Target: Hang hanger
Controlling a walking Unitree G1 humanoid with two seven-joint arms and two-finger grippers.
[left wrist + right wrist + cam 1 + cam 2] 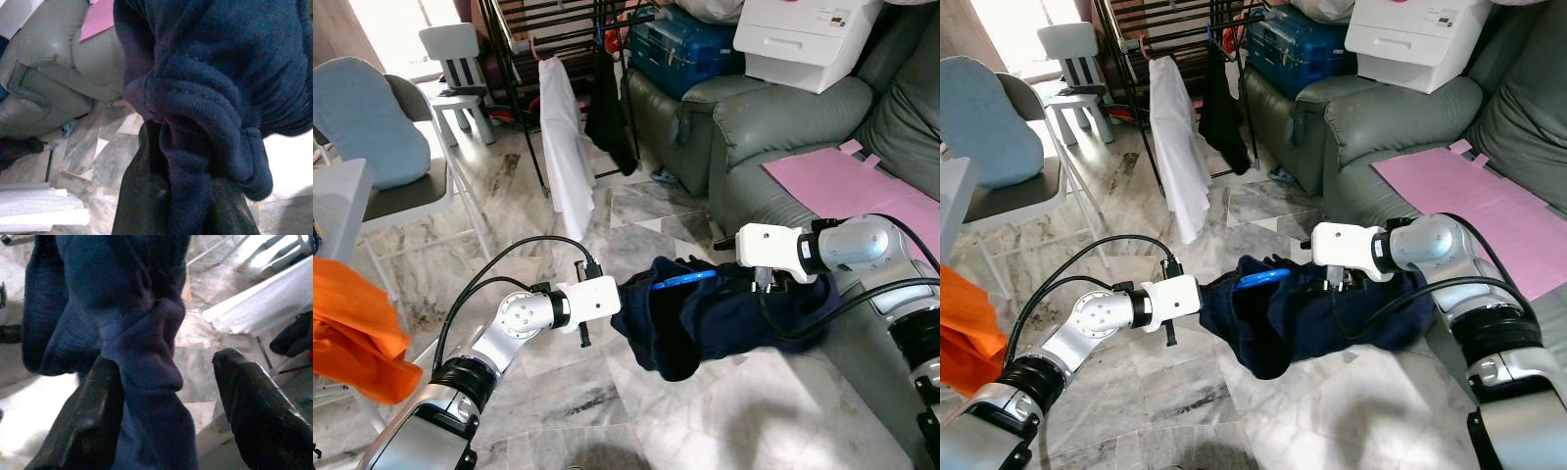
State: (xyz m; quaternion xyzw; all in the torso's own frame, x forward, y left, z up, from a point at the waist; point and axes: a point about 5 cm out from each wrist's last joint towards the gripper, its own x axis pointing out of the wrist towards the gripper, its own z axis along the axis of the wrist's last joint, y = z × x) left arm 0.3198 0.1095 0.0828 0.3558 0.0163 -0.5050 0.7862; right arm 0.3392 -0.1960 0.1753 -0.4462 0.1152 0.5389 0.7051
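The left end effector (188, 205) is pinching a bunched fold of the navy garment (724, 318), which is hanging between both arms above the marble floor (636, 411). A blue hanger (683, 280) is poking from its upper edge. The right end effector (168, 401) is spread, with cloth draping against one finger.

Blue hanger (685, 279) tilted, mostly buried inside bunched navy garment (724, 318).

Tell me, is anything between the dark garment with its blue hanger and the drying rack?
Nothing visible blocks the way. The navy garment with the blue hanger hangs between both pincers; bare marble floor leads to the black rack, where a white garment already hangs.
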